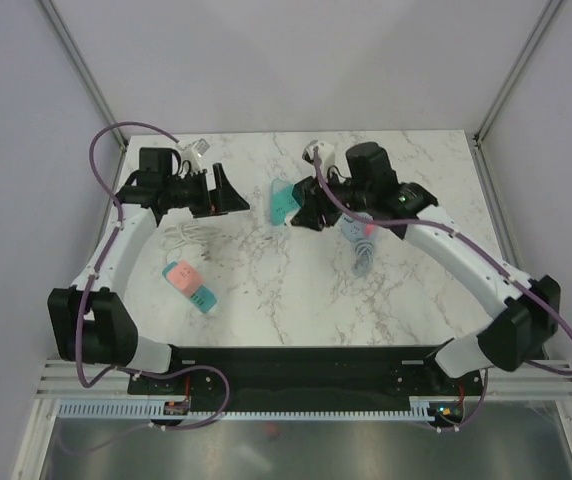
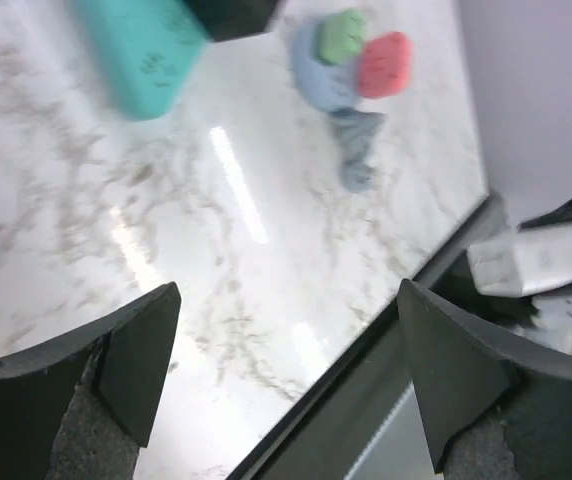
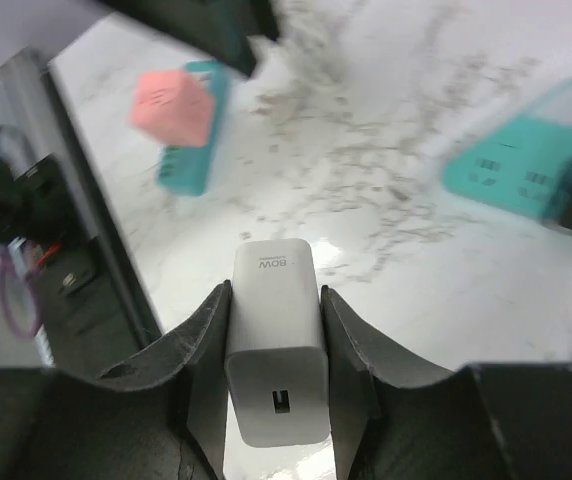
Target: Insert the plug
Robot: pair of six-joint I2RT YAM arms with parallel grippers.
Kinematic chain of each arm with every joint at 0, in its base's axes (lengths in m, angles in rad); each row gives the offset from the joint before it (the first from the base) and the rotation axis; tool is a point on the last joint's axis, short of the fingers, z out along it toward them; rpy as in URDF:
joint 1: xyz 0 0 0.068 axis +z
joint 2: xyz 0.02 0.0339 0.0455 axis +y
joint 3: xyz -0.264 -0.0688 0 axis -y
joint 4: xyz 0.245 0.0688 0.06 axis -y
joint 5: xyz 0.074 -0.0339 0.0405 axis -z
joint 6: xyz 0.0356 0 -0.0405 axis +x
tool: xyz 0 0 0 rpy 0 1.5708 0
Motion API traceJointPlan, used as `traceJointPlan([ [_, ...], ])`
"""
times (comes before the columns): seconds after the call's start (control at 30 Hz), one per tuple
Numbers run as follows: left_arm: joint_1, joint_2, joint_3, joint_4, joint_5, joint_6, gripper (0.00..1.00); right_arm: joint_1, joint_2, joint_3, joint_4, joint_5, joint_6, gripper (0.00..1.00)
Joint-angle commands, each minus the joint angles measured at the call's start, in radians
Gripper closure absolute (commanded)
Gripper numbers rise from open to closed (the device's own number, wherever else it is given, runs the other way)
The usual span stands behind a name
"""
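Now, the marble table (image 1: pixel 296 290) lies under both arms. The left gripper (image 2: pixel 286 330) holds its jaws wide apart, with nothing between them. Ahead of the right gripper (image 3: pixel 274 295), to its right, lies the teal power strip (image 3: pixel 521 160). Ahead to its left is a pink-and-teal adapter (image 3: pixel 181 120). The white charger (image 3: pixel 276 370) stands clamped between the right gripper's two fingers.
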Motion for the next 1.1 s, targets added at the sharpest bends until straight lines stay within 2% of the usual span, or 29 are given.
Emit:
traceJointPlan([
  [0.0, 0.009, -0.092, -0.028, -0.041, -0.388, -0.054, 0.04, 0.016, 0.193, 0.236, -0.237, 0.489, 0.172, 1.00],
  [0.03, 0.009, -0.157, -0.079, -0.018, -0.423, -0.059, 0.04, 0.023, 0.231, 0.317, -0.271, 0.555, 0.207, 1.00],
  [0.17, 0.009, -0.312, -0.246, 0.091, -0.601, -0.092, 0.01, 0.057, 0.412, 0.460, -0.305, 0.687, 0.263, 1.00],
  [0.33, 0.008, -0.422, -0.373, 0.157, -0.647, -0.171, 0.00, 0.085, 0.668, 0.829, -0.488, 0.811, 0.231, 1.00],
  [0.43, 0.005, -0.454, -0.387, 0.160, -0.666, -0.191, 0.00, 0.085, 0.776, 0.945, -0.522, 0.822, 0.208, 1.00],
  [0.8, -0.028, -0.526, -0.435, 0.200, -0.623, -0.171, 0.00, 0.085, 0.949, 1.084, -0.505, 0.749, 0.158, 1.00],
  [1.07, -0.028, -0.534, -0.429, 0.197, -0.603, -0.169, 0.00, 0.086, 1.020, 1.094, -0.480, 0.730, 0.175, 1.00],
])
